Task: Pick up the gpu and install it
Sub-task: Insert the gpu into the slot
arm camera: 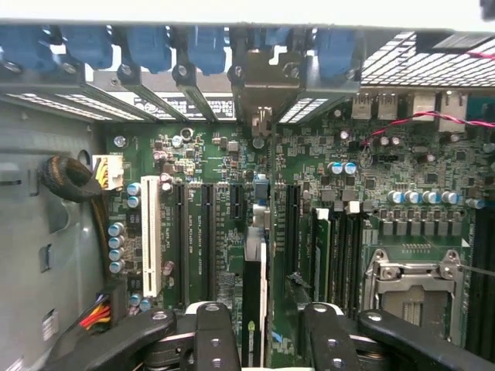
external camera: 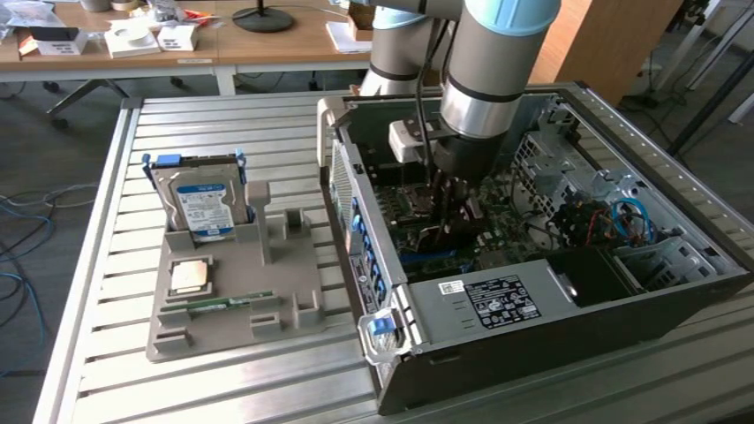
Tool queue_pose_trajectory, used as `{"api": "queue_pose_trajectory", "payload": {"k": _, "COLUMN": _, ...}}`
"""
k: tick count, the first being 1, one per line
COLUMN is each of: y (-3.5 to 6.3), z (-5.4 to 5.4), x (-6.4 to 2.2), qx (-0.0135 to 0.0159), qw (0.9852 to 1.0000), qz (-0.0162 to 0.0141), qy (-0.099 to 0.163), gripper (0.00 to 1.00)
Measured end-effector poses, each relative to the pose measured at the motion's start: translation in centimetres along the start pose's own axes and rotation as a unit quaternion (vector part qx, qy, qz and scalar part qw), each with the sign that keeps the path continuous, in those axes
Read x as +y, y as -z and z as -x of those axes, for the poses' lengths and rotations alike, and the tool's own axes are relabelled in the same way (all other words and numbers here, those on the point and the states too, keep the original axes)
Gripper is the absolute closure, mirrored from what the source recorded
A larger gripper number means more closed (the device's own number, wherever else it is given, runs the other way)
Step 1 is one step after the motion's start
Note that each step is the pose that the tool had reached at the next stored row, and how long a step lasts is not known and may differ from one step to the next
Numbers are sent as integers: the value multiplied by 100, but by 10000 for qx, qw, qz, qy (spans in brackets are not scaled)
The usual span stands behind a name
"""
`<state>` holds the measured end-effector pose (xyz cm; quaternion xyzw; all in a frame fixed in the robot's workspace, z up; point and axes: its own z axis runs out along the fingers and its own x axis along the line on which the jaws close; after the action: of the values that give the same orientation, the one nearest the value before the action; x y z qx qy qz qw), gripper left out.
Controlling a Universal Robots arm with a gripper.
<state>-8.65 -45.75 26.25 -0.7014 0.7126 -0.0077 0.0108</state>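
Observation:
The gpu (arm camera: 254, 301) stands on edge in a motherboard slot, its thin dark edge facing the wrist camera and running up to the metal bracket (arm camera: 259, 97) at the case's rear wall. My gripper (arm camera: 268, 313) straddles it with the jaws open. One black finger (arm camera: 215, 332) sits close beside the card, and the other finger (arm camera: 329, 336) stands clearly apart from it. In the exterior view the gripper (external camera: 454, 199) reaches down into the open computer case (external camera: 531, 300), over the motherboard.
A grey holder tray (external camera: 236, 300) lies at the exterior view's left with a silver blue-labelled hard drive (external camera: 203, 201), a small chip (external camera: 191, 276) and a green memory stick (external camera: 218, 305). Inside the case are a CPU socket (arm camera: 410, 286), a white slot (arm camera: 151, 232) and cable bundles (arm camera: 69, 182).

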Motion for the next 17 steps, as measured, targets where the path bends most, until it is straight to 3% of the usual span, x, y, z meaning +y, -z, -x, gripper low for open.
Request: {"api": "queue_pose_trajectory", "payload": {"k": 17, "y": 437, "z": 2, "x": -13, "qx": 0, "qw": 10000, "qz": 0, "qy": 0, "gripper": 60}}
